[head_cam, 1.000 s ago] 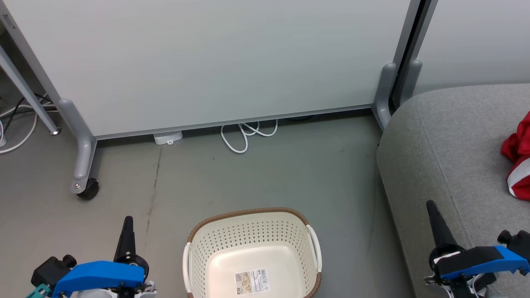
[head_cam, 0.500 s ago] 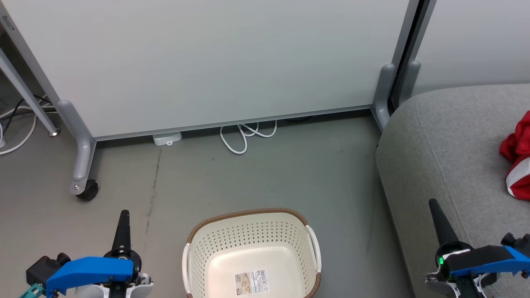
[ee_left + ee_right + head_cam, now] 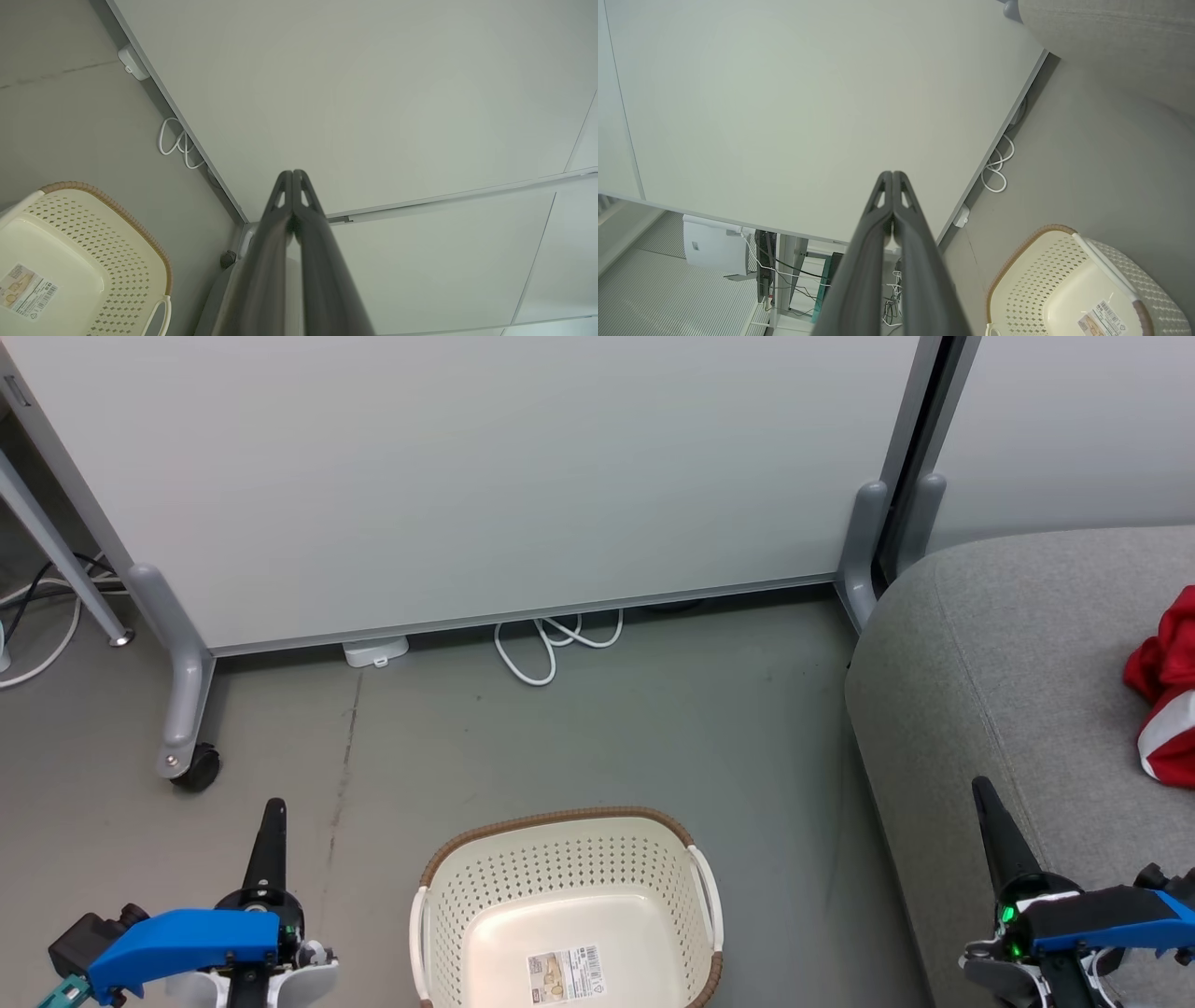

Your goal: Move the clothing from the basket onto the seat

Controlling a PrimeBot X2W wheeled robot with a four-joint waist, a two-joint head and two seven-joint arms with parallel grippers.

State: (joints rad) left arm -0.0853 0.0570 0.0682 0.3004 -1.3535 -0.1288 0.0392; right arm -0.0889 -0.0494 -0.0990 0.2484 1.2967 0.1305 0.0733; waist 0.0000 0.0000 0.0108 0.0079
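The basket [image 3: 560, 868] and white partition [image 3: 467, 476] are seen from above by the head camera and shared by both wrist views, pointed at the partition.

The left gripper [image 3: 274, 805], two long dark fingers pressed together, is shifted leftward in the head view, its blue plastic housing [image 3: 177, 938] drawn toward the lower corner. The right gripper [image 3: 979, 786] is carried slightly rightward. A small green light [image 3: 1005, 916] is now lit at its base, and perhaps a fainter one on the left.
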